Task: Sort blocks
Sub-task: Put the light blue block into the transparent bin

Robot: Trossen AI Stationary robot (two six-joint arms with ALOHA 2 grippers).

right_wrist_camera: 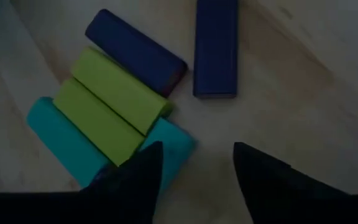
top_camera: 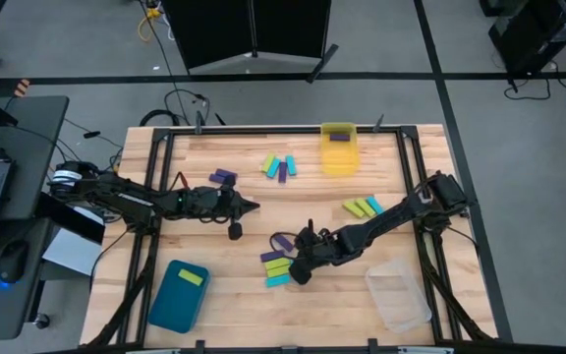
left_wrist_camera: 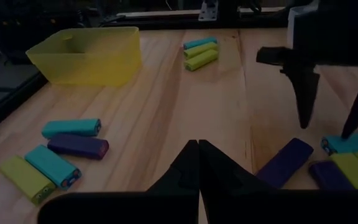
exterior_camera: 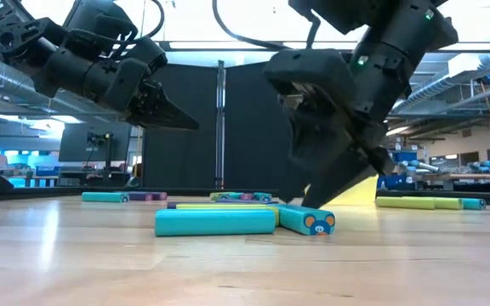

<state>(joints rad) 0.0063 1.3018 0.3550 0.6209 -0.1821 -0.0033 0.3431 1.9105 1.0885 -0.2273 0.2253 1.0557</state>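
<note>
A: Where the right gripper hangs low over the table's near middle, its fingers stand apart, holding nothing, tips just above a cluster of blocks.

B: Cluster makeup?

A: Two cyan, two green side by side, a purple one against them, another purple just apart.

B: Left gripper?

A: Pinched shut, empty, raised mid-table.

B: Farther out?

A: Three more groups of blocks: centre-back, right, and by the left arm. Yellow bin holds one purple; teal bin one green; clear bin front right.
</note>
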